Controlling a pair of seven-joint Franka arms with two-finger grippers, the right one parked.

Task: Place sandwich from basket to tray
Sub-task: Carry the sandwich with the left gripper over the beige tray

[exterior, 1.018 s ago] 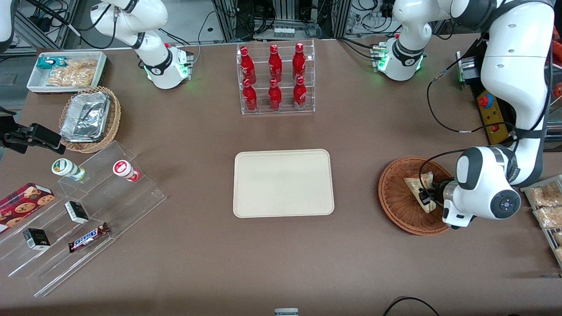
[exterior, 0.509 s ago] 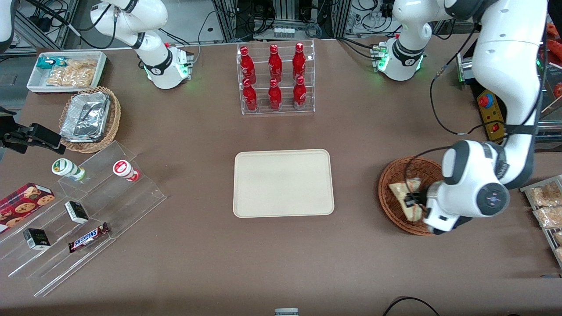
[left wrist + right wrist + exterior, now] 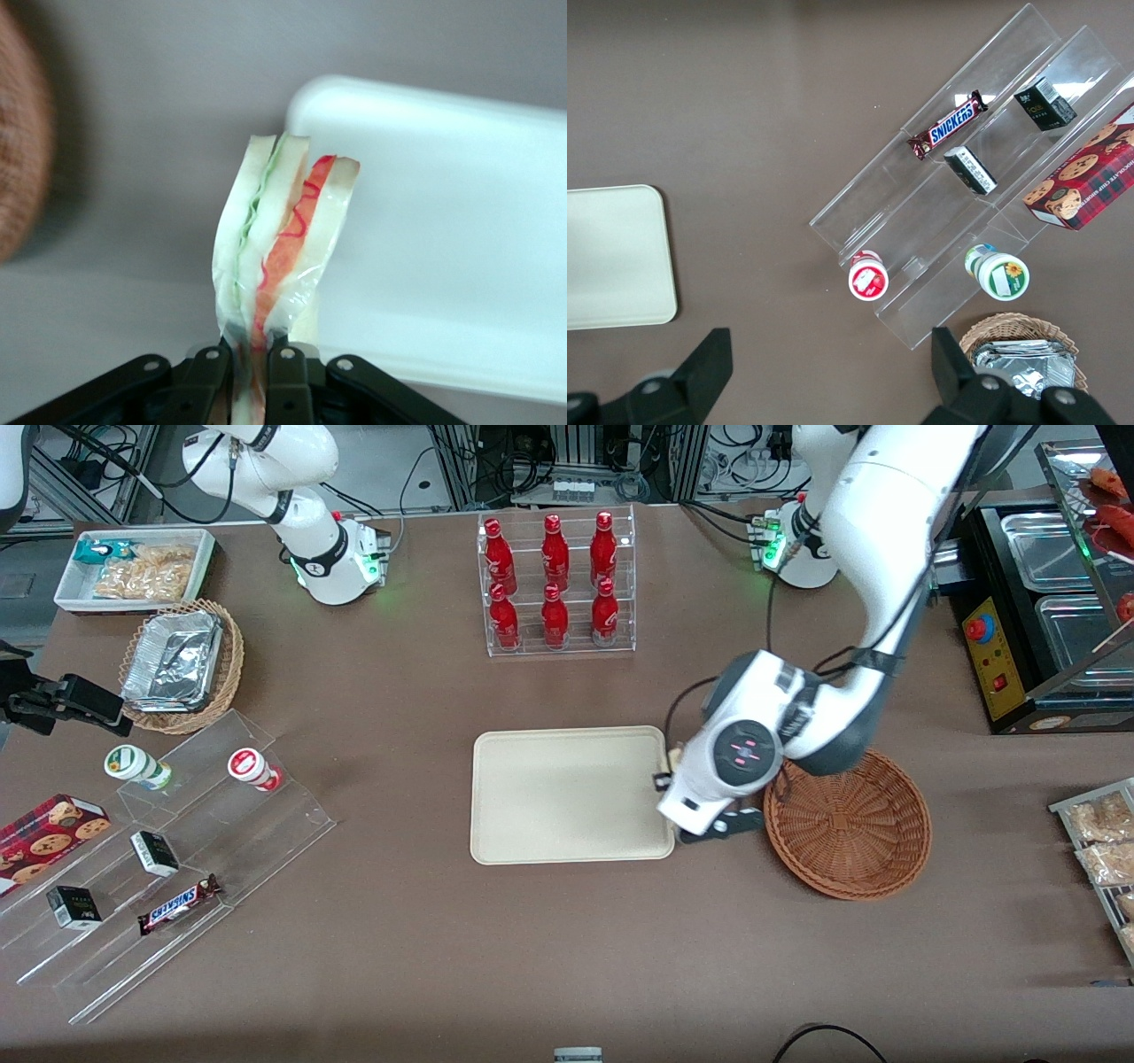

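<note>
The sandwich [image 3: 283,230], a wrapped wedge of white bread with red and green filling, is pinched at its lower end by my left gripper [image 3: 251,356]. In the front view the gripper [image 3: 666,772] hangs above the edge of the cream tray [image 3: 567,793] that faces the basket, and only a sliver of the sandwich [image 3: 673,757] shows past the wrist. The reddish-brown wicker basket [image 3: 846,824] stands beside the tray toward the working arm's end and holds nothing. In the left wrist view the tray [image 3: 443,221] lies under the sandwich's tip and the basket [image 3: 18,142] is at the frame's edge.
A clear rack of red bottles [image 3: 556,584] stands farther from the front camera than the tray. A stepped acrylic shelf with snacks [image 3: 177,841], a tan basket of foil containers [image 3: 182,664] and a white bin [image 3: 133,571] lie toward the parked arm's end. Bagged snacks [image 3: 1103,841] lie past the basket.
The left arm has lifted the sandwich out of the basket and carried it sideways to the tray's edge. The basket now holds nothing.
</note>
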